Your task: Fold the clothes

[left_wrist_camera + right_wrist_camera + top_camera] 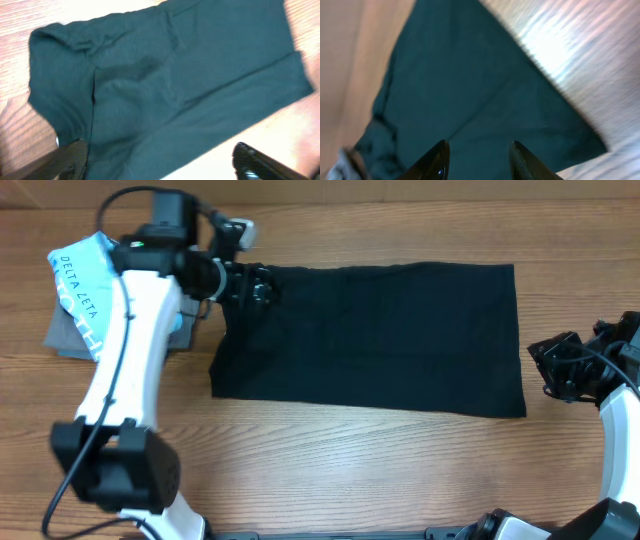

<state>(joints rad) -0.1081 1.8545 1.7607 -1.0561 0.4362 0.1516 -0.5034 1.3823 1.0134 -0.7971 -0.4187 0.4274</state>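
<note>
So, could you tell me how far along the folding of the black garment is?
Done: the black garment lies flat on the table as one long rectangle, apparently folded lengthwise. In hand: nothing is gripped; the left jaws stand open over one end, the right jaws open just off the other end. Left: probably folding the strip across into a compact bundle.

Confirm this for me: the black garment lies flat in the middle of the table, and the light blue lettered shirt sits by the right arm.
Not right. The light blue shirt sits by the left arm, partly under it, as the overhead view shows. The rest holds: the black garment lies flat in the middle.
</note>
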